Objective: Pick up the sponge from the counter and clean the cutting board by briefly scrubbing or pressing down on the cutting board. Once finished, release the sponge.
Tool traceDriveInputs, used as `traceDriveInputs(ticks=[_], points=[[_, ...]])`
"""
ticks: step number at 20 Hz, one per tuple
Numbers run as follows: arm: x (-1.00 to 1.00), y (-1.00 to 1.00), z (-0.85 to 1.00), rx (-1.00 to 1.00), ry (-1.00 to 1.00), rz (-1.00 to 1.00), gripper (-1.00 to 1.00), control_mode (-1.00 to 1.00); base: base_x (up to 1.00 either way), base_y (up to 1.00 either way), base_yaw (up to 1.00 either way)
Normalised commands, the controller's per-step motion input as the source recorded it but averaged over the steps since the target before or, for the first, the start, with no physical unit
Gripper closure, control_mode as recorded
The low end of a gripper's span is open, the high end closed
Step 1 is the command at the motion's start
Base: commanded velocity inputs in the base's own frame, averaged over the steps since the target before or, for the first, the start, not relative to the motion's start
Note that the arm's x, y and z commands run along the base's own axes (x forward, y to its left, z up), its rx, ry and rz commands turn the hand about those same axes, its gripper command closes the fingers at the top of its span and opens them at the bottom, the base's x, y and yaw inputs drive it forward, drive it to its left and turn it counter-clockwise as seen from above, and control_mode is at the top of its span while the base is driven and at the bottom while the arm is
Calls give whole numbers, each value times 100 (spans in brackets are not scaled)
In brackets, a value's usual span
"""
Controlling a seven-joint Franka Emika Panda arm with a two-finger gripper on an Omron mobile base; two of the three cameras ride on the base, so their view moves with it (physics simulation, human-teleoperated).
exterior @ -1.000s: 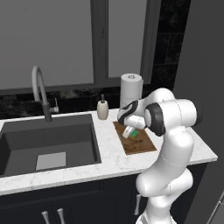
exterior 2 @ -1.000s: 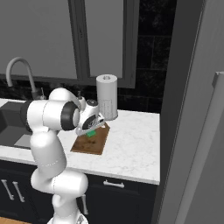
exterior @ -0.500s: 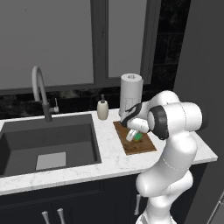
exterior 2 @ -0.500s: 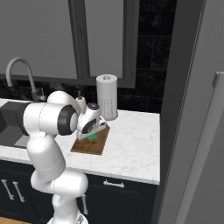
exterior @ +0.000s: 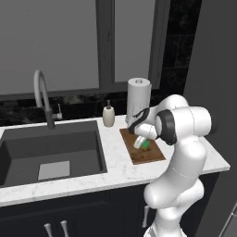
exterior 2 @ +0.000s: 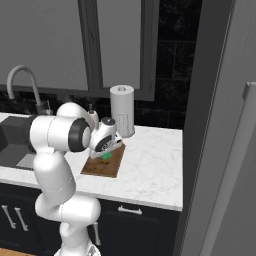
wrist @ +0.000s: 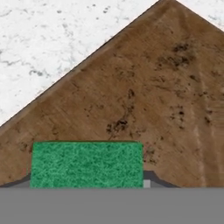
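Sponge (wrist: pixel 86 164) looks soft, light and squashy, so a gentle squeeze on its 2 short ends should be enough. The gripper (exterior: pixel 142 144) is closed tight on it, pressing it down on the cutting board (wrist: pixel 166 100). In the hand view its long side runs from 9 o'clock to 3 o'clock, green face toward the camera. The counter (wrist: pixel 52 39) shows at 11 o'clock.

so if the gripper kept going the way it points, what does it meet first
Most likely the cutting board: the gripper points down at it with the sponge held in its jaws, so the sponge would press on the wood first.
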Motion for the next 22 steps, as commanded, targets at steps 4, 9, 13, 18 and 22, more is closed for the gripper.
traceDriveInputs(ticks=[4,9,13,18,22], points=[[71,28,-33,0,-2,0,100,-100,0,0,0],[67,28,-39,0,-4,0,100,-100,0,0,0],[53,26,-19,0,-3,0,100,-100,0,0,0],[10,8,-27,0,-1,0,100,-100,0,0,0],[-43,0,-46,0,-6,0,100,-100,0,0,0]])
